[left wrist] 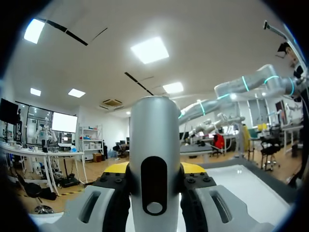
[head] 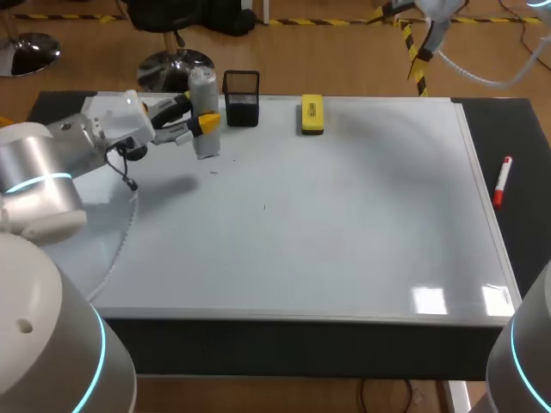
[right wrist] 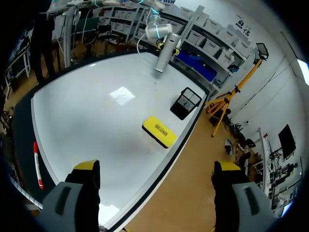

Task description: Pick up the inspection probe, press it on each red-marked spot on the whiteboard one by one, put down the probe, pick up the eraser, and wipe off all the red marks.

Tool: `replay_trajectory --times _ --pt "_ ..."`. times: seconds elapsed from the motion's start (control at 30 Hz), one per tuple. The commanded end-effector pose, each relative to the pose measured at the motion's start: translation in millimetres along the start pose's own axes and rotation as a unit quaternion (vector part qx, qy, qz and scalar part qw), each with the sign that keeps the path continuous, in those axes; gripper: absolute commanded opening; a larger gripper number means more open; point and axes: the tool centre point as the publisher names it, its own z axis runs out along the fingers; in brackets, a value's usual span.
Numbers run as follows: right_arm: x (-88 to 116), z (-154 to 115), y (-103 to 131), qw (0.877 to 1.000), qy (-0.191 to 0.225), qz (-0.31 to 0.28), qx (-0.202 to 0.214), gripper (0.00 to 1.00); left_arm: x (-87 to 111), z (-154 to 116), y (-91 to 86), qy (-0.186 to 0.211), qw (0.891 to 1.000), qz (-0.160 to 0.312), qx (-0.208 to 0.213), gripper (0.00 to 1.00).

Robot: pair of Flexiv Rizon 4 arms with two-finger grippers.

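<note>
The inspection probe (head: 205, 120), a grey cylinder, is held upright over the whiteboard's (head: 344, 224) far left corner with its lower end well clear of the surface. My left gripper (head: 196, 125) is shut on it from both sides. In the left wrist view the probe (left wrist: 154, 145) fills the gap between the yellow-tipped fingers (left wrist: 116, 169). The yellow eraser (head: 312, 114) lies by the far edge. I see no red marks on the board. My right gripper (right wrist: 157, 171) is open and empty, high above the far edge, looking down on the eraser (right wrist: 159, 131) and probe (right wrist: 161, 60).
A black mesh holder (head: 242, 97) stands just right of the probe, between it and the eraser. A red marker (head: 502, 181) lies on the dark table strip right of the whiteboard. In the right wrist view the holder (right wrist: 186, 103) sits near the board's edge.
</note>
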Motion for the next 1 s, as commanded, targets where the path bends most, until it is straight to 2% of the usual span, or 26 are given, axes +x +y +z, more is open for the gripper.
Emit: replay_trajectory --times 0.03,0.23,0.43,0.83,1.0 --pt "1.4 -1.8 2.8 1.000 0.001 -0.001 0.004 1.00 -29.4 26.6 11.5 0.032 0.999 0.008 0.008 0.00" --pt "1.4 -1.8 2.8 1.000 0.001 -0.001 0.004 1.00 -54.5 46.9 8.2 0.058 0.998 0.030 0.004 0.00" --pt "1.4 -1.8 2.8 1.000 0.001 -0.001 0.004 1.00 -77.1 61.1 10.8 0.091 0.995 0.022 0.014 0.00" --pt "1.4 -1.8 2.8 1.000 0.001 -0.001 0.004 1.00 -108.3 89.4 -16.6 0.125 0.990 0.047 0.039 0.00" --pt "1.4 -1.8 2.8 1.000 0.001 -0.001 0.004 1.00 -115.7 103.3 -22.6 0.146 0.987 0.051 0.054 0.00"
